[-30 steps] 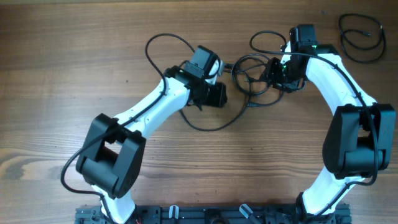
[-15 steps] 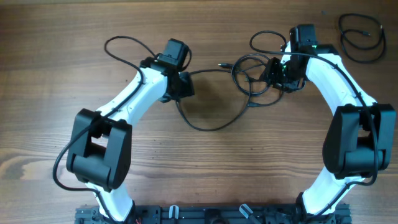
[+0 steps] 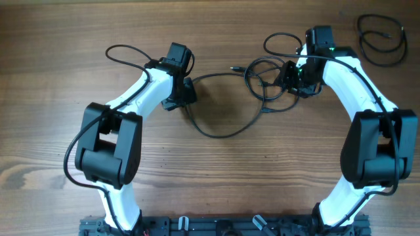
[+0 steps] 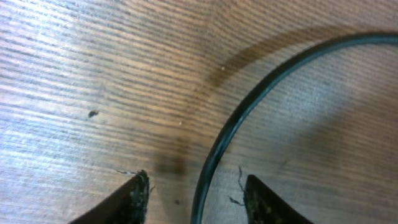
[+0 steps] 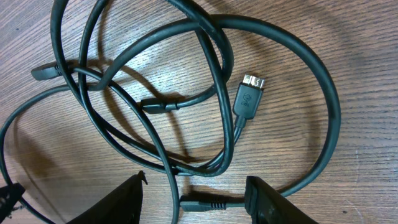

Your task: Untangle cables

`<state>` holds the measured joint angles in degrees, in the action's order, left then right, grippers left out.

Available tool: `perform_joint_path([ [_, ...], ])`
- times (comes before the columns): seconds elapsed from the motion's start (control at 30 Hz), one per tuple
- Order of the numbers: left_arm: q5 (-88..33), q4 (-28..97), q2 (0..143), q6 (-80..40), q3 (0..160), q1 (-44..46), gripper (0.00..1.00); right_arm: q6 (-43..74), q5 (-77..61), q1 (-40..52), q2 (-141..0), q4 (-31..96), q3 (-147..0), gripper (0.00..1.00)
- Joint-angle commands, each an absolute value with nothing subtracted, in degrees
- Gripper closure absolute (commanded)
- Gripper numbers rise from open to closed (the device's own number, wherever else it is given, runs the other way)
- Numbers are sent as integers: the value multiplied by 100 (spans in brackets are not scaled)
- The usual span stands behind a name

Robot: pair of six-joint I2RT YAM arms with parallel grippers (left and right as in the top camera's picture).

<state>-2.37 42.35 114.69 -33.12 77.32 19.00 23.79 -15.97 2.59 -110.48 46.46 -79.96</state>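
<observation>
On the wooden table [image 3: 59,46] | left gripper [image 3: 186,92], jaws half-open astride one strand [image 4: 261,93] without pinching it, had moved leftward to it | right gripper [image 3: 293,77] hung half-open, empty, over the knotted cables [image 3: 257,78] | tangle not yet loosening.

You're looking at a wooden table [image 3: 52,39] carrying the cables [image 3: 262,82], which are lying tangled toward the far centre-right. One strand [image 3: 223,134] is looping out toward the near left. A separate coiled cable [image 3: 384,39] is sitting in the far right corner.
</observation>
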Motion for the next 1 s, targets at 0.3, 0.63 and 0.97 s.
perform_joint_path([
  [0.3, -228, 4091, 11786, -3242, 7673, 1909, 96, 2346, -1479, 283, -11122, 4661, -7937, 45],
  [0.63, -233, 4224, 9894, -2674, 8112, 1874, 96, 2252, -1479, 283, -11122, 4576, -7935, 45],
  [0.97, -1219, 4049, 8134, -2783, 8123, 1874, 96, 2268, -2008, 285, -11122, 4230, -7935, 46],
])
